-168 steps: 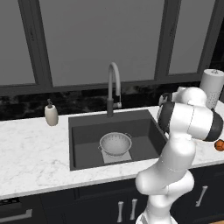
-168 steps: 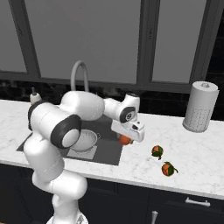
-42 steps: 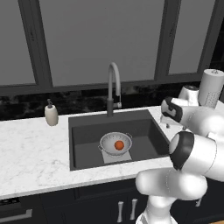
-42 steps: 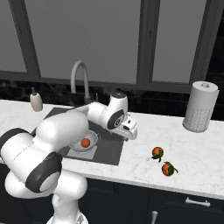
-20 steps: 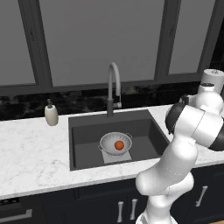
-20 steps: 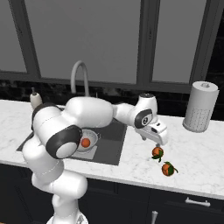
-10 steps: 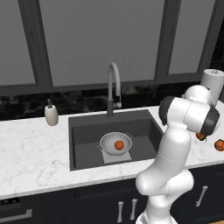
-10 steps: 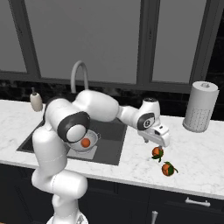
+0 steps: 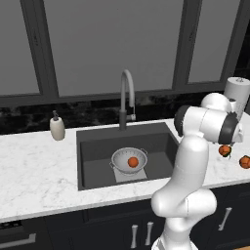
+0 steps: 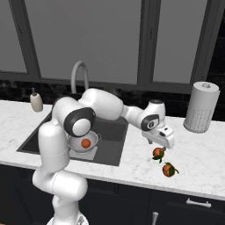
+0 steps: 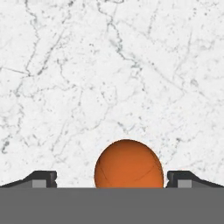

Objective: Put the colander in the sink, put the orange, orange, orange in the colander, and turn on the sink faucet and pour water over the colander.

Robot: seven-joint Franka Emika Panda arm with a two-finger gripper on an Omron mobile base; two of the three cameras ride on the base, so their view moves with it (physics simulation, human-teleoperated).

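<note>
With one orange (image 9: 132,162) already lying in the colander (image 9: 129,160) in the sink (image 9: 97,146), the gripper (image 11: 111,179) hung over the nearer-left counter orange (image 11: 128,164), jaws spread wide on either side, apparently to pick it next.

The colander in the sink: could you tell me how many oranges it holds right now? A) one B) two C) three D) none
A: the colander in the sink holds a single orange, while the other two oranges lie on the counter to its right, the open hand poised over the nearer one.
</note>
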